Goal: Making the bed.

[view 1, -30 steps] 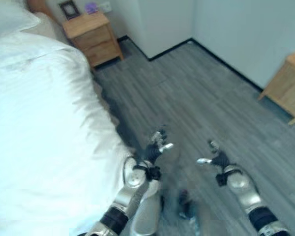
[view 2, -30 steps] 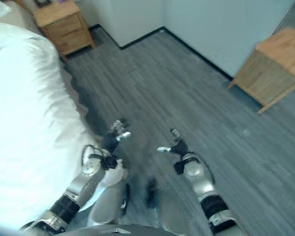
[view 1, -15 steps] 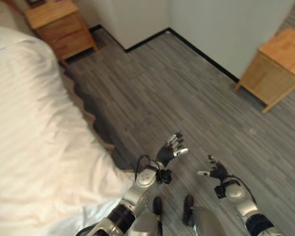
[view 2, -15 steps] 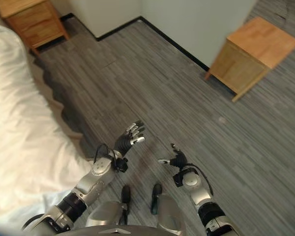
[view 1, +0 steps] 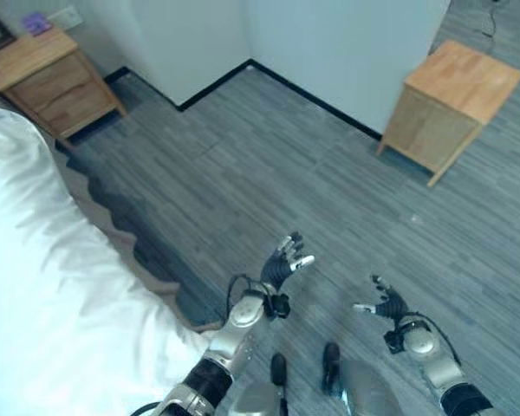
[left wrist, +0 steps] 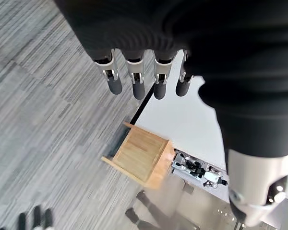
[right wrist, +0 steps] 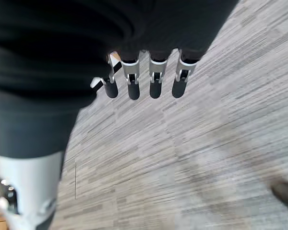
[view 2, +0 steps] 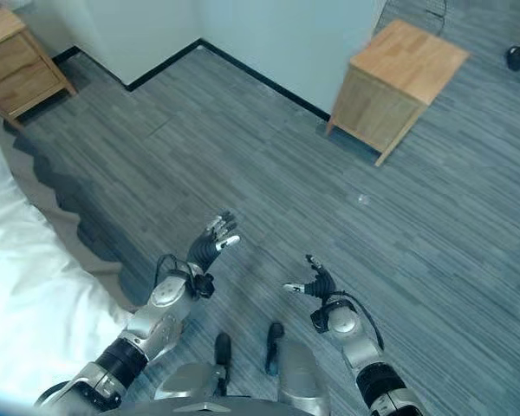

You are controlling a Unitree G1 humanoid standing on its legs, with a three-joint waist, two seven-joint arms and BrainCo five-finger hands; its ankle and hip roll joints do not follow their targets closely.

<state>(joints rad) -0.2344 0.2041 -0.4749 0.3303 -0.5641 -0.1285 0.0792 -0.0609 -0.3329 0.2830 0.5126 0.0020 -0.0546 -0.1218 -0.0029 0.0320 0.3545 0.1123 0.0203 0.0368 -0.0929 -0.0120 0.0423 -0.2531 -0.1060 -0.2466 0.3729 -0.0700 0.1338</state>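
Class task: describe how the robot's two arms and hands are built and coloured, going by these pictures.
Both arms are silver-grey with black bands near the forearm. The left hand and right hand have a dark ribbed cover over back and wrist, and silver fingers ending in dark tips. A thin black cable loops at each wrist.

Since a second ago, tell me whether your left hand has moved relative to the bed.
Yes: the left hand, open, is farther from the bed, more floor between them; the camera shifted too.
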